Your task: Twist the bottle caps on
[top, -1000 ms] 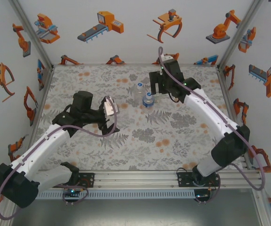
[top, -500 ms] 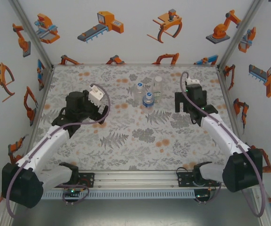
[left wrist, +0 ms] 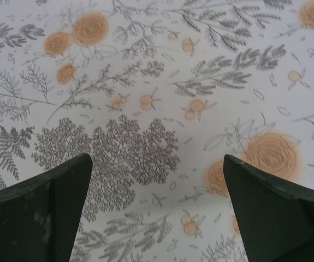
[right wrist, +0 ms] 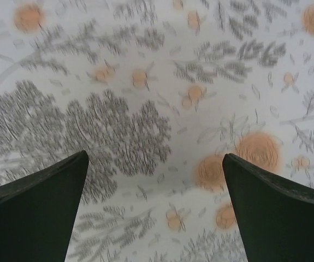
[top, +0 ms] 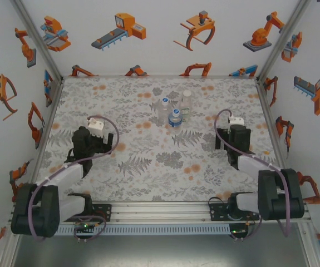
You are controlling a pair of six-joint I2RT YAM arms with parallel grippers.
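Left wrist view: left gripper wide open, nothing between the fingers, hovering low over bare floral tabletop. Right wrist view: right gripper equally wide and empty, over blurred print.

From the top camera: both arms folded close to their bases, one on each side, well apart from the bottles. Three bottles upright in a tight cluster at the far middle of the tabletop, just beside one another, perhaps touching. White caps apparently seated on the necks; too small to tell whether threaded tight.

Probably a rest pose, with no step in hand. If any cap is loose, next move calls for reaching out to the cluster, steadying one bottle's body with one gripper, closing the other on its cap and twisting without knocking the neighbours.
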